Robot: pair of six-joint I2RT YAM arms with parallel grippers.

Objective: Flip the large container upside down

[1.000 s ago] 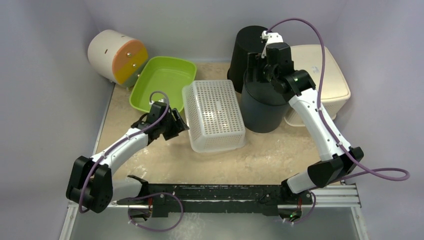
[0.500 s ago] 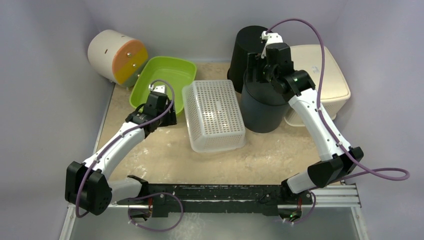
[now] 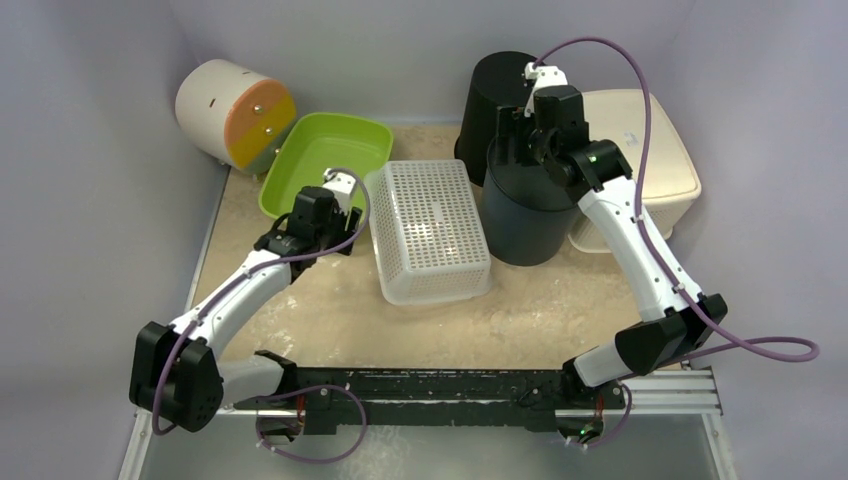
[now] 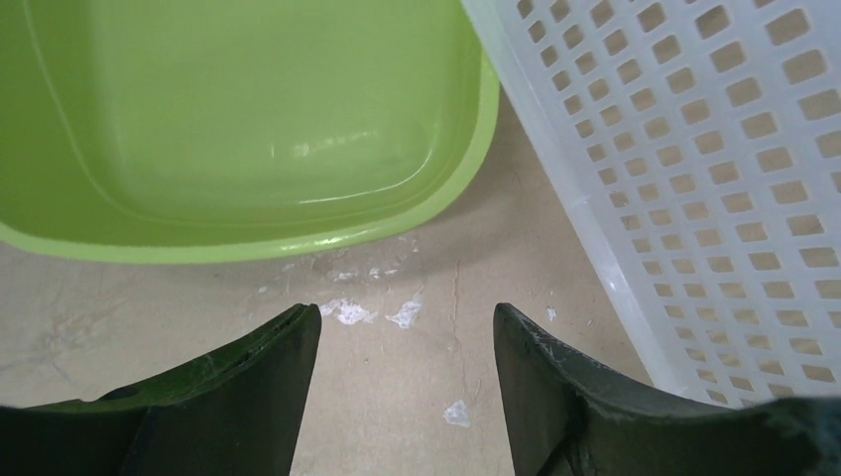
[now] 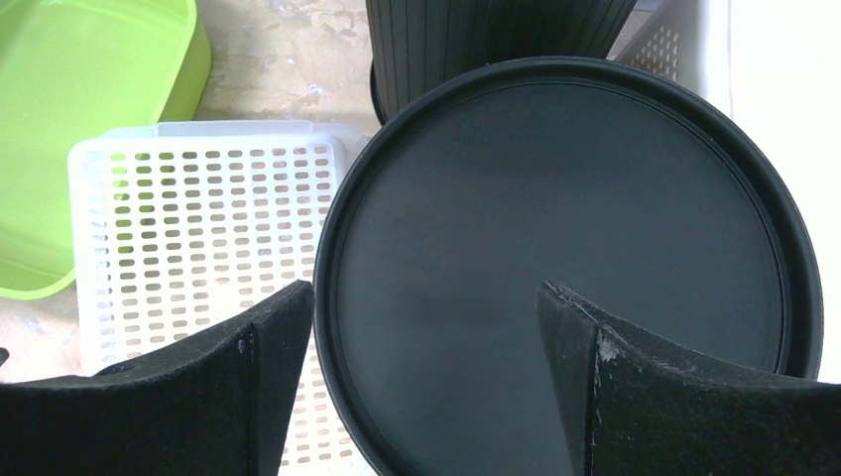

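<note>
Right wrist view crops the black bin beneath the gaping right claw; left claw gapes too.

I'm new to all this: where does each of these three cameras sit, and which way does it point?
Top external: fixed above and behind the arms, looking down on the table; both arms show, bases at the bottom.
Left wrist: on that wrist, facing down at table between green tub and white basket; the left jaws, open, show below.
Right wrist: on that wrist, facing down on the black bin; the right jaws, open, show below.
Shared: both wrist views catch tub and basket.
</note>
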